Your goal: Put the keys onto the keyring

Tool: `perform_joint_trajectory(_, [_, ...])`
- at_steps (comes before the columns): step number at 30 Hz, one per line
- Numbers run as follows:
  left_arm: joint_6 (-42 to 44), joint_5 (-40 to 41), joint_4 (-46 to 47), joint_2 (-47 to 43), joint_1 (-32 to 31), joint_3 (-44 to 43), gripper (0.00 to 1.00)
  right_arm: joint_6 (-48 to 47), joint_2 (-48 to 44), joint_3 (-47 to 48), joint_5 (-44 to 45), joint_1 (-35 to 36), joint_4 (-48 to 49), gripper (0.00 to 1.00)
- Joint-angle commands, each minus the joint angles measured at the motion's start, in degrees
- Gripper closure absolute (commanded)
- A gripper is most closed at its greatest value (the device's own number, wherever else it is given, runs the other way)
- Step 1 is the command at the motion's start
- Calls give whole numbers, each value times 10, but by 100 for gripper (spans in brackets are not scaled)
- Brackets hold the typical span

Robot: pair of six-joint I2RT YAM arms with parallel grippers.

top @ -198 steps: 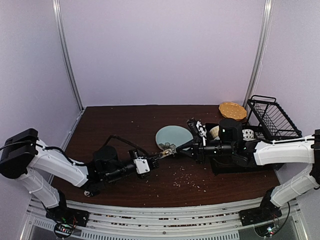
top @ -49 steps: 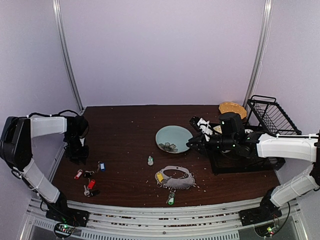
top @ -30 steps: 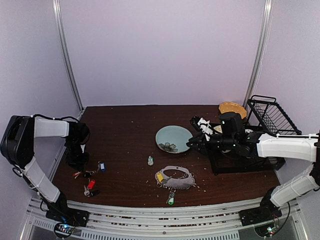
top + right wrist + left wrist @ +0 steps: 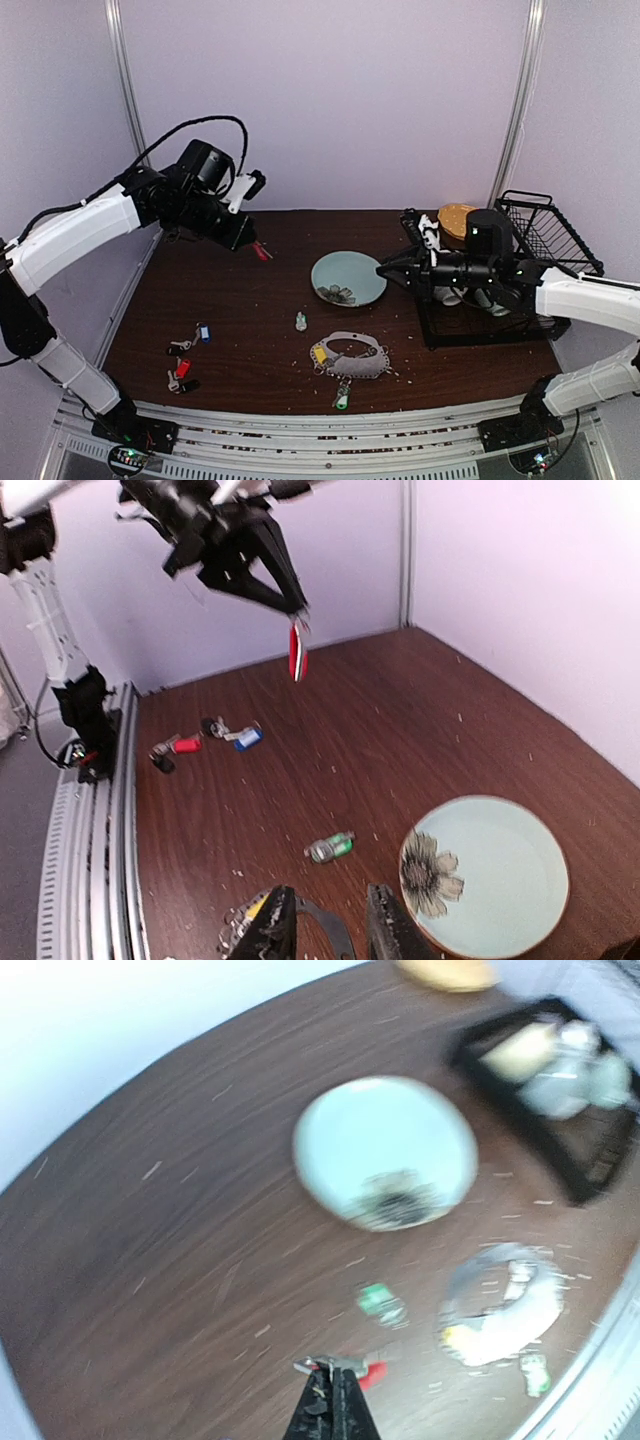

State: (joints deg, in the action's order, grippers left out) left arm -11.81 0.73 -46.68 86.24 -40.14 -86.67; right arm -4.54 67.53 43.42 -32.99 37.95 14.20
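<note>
Near the front edge, the keyring (image 4: 362,366) lies flat, with loose keys (image 4: 183,360) to its left. Farther back, the right gripper (image 4: 383,268) hangs open and empty by the plate (image 4: 345,265). Beyond, high up, the left gripper (image 4: 250,243) pinches a red-tagged key (image 4: 262,252).

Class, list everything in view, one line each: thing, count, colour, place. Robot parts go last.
keyring: one, grey, front centre; yellow-tagged key and green-tagged key by it.
loose keys: a few, blue, red and dark tags, front left.
red-tagged key: one, hanging from the left gripper.
plate: one, pale green, centre.
other green-tagged key: one, between plate and keyring.
dish rack: one, black, back right.
disc: one, tan, beside the rack.
tray: one, black, right side.
left gripper: black, raised, shut on the red-tagged key.
right gripper: black, open, empty, by the plate.
</note>
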Motion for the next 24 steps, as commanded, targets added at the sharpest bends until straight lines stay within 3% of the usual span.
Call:
perform_joint_trajectory(1, [111, -134, 134, 12, -73, -16, 100, 60, -44, -7, -111, 7, 128, 68])
perform_joint_trajectory(7, [138, -268, 278, 6, -115, 35, 100, 97, -32, 27, -101, 64, 156, 67])
perform_joint_trajectory(12, [161, -295, 298, -4, -150, 56, 100, 125, -26, 18, -92, 88, 168, 69])
perform_joint_trajectory(16, [157, -298, 331, -19, -160, 80, 100, 138, -21, 17, -90, 100, 185, 84])
perform_joint_trajectory(24, [149, -303, 367, -27, -174, 101, 100, 122, -29, 15, -98, 101, 144, 74])
